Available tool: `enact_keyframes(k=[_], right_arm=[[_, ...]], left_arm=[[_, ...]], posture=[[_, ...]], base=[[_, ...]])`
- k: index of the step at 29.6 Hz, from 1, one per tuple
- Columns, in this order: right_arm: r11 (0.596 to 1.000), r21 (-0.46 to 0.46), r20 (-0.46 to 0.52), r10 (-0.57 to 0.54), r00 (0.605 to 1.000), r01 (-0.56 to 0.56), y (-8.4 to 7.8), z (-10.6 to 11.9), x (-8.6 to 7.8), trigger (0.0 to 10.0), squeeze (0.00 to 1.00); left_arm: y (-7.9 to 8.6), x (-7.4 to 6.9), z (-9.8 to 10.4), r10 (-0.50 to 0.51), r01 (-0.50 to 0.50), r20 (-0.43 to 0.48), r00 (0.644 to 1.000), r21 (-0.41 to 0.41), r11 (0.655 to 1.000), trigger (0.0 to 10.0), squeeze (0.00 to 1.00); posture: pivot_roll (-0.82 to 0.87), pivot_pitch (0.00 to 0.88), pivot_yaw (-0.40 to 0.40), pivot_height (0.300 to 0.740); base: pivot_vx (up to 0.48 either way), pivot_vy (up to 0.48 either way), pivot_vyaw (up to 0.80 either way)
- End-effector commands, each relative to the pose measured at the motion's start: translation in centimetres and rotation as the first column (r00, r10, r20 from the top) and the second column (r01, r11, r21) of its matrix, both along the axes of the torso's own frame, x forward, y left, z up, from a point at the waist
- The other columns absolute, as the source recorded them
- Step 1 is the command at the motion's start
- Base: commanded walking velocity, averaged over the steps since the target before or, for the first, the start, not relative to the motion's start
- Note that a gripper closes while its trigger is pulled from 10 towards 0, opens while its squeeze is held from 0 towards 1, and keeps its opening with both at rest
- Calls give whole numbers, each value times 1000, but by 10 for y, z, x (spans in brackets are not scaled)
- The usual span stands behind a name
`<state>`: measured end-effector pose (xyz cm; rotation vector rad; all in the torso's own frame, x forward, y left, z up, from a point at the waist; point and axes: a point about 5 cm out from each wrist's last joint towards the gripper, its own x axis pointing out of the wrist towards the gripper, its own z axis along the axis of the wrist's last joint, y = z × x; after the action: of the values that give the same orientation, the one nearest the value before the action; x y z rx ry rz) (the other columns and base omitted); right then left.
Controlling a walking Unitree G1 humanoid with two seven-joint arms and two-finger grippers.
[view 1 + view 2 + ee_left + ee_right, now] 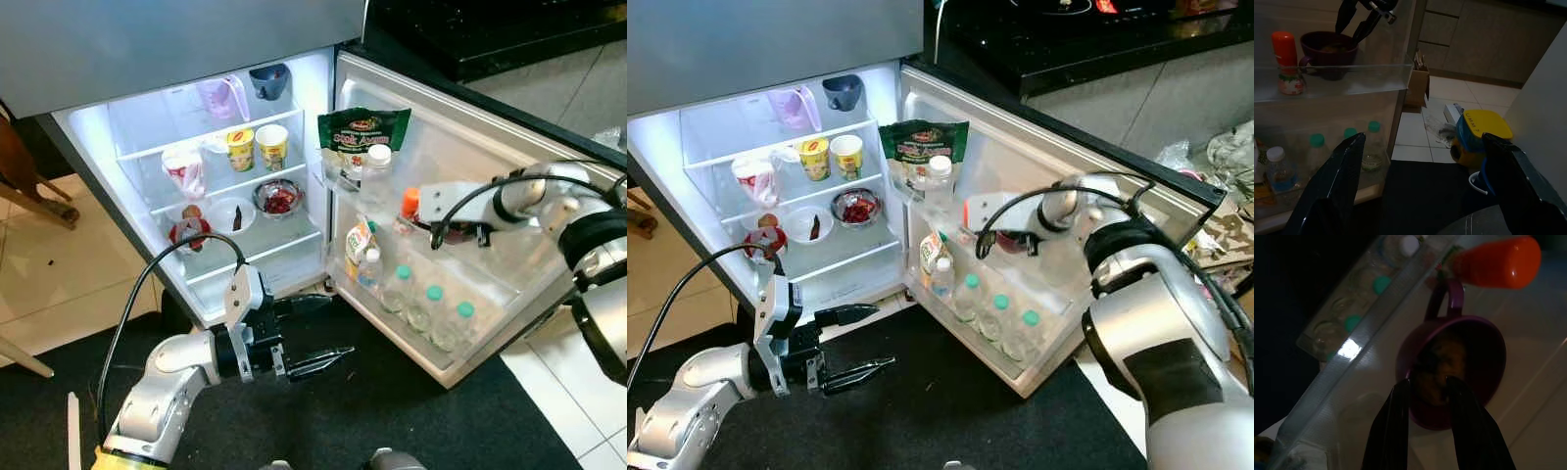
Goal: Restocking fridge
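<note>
Reaching into the open fridge door's (509, 294) upper shelf, the right claw (1427, 387) hangs slightly parted over a purple mug (1452, 369) beside an orange-capped bottle (1498, 262); the left claw (318, 333) gapes empty near the floor.

Dark purple ceramic mug (1452, 372); orange-capped small bottle (1496, 262); three teal-capped clear plastic bottles (427, 305); green printed snack pouch (363, 132).

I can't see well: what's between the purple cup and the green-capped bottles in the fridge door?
In the left wrist view, the clear shelf wall separates the purple cup from the green-capped bottles below.
</note>
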<state>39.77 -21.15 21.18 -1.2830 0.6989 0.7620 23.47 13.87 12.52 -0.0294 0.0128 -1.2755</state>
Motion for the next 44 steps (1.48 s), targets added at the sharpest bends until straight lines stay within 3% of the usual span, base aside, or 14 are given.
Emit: enact_keyframes(k=[1,8,10,14,17,18,19,20,23,25,28,37,40,44], right_arm=[[998,57,-5,33,999,-32,2,8,0,10000,0],[959,266,-20,106,994,-97,8,1,-7,10000,0],[893,440,-8,103,995,-89,12,-8,-11,10000,0],[831,552,-11,96,995,-74,14,-15,-14,10000,0],[700,710,-22,126,992,-73,16,-28,-23,10000,0],[700,710,-22,126,992,-73,16,-28,-23,10000,0],[587,808,-35,144,989,-57,17,-39,-32,10000,0],[539,841,-37,153,988,-52,17,-45,-37,10000,0],[506,861,-34,156,987,-51,17,-48,-40,10000,0],[341,940,-62,129,990,14,18,-72,-53,10000,0],[300,953,-74,131,989,32,18,-79,-57,10000,0],[19,961,-275,129,953,275,23,-140,-96,10000,0],[-27,947,-315,112,942,320,25,-150,-102,10000,0],[-13,908,-418,23,908,419,22,-175,-114,10000,0]], left_arm=[[-1,0,-2,-8,8,-7,1000,1,1000,10000,0],[0,4,-3,-5,5,2,1000,2,1000,10000,0],[1,6,-2,2,-2,7,1000,-1,1000,10000,0],[2,8,-2,7,-7,10,1000,-3,1000,10000,0],[5,10,-2,17,-17,13,1000,0,1000,10000,0],[5,10,-2,17,-17,13,1000,0,1000,10000,0],[8,13,-2,32,-32,17,999,5,999,10000,0],[9,15,-2,39,-39,18,999,6,999,10000,0],[10,16,-2,45,-45,18,999,6,999,10000,0],[15,21,-4,88,-88,15,996,-6,996,10000,0],[17,23,-5,102,-102,13,995,-11,995,10000,0],[32,31,-22,229,-233,-67,971,-65,970,10000,0],[35,32,-29,265,-272,-95,960,-73,959,10000,0],[39,31,-45,314,-330,-159,936,-86,940,10000,0]], posture=[[-65,49,-14,740],[-62,19,-13,740],[-61,10,-12,740],[-61,4,-10,740],[-61,0,-8,740],[-61,0,-8,740],[-62,0,-6,740],[-63,0,-3,740],[-64,0,-4,740],[-63,0,1,740],[-63,0,1,740],[-63,0,9,740],[-62,0,10,740],[-55,0,12,740]], base=[[0,0,0],[0,0,0],[0,0,0],[0,0,0],[0,0,0],[0,0,0],[0,0,0],[0,0,0],[0,0,0],[0,0,0],[0,0,0],[0,0,0],[0,0,0],[0,0,0]])
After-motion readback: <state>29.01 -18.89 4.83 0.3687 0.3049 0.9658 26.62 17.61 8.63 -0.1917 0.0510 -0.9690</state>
